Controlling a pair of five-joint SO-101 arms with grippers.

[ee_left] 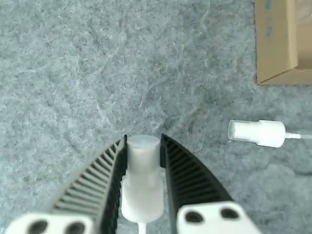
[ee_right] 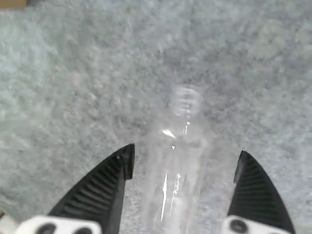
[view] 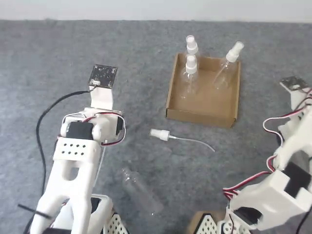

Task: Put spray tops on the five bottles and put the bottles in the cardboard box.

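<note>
Surface: a grey felt mat [view: 146,58] is covering the table under both arms.
Cardboard box: the cardboard box [view: 204,100] is sitting open-topped on the mat, toward the far side and between the two arms in the high view.
Writing: faint blue marks are showing on the box wall in the left wrist view, too small to read.
Bottles in box: two upright bottles [view: 190,73] are standing one behind the other along the box's left wall, each wearing a white spray top. A tilted bottle [view: 225,68], also capped, is leaning toward the far right corner.
Loose spray top: the loose spray top [view: 160,134] is lying on its side on the mat just in front of the box, its thin tube trailing off to the right.
Lying bottle: the lying bottle [view: 139,187], clear and uncapped, is resting on the mat near the left arm's base, well apart from the box.
Left gripper: the left gripper [ee_left: 142,141] is clamping the held spray top [ee_left: 141,180] between its ribbed black fingers, the cap's head sticking out past the tips, while the loose one is lying off to the side.
Right gripper: the right gripper [ee_right: 185,152] is hanging with its fingers spread wide over the mat.
Clear bottle: the clear bottle [ee_right: 178,165] is lying between those spread fingers, its bare threaded neck pointing away from the wrist. Whether either finger is touching it cannot be told.
</note>
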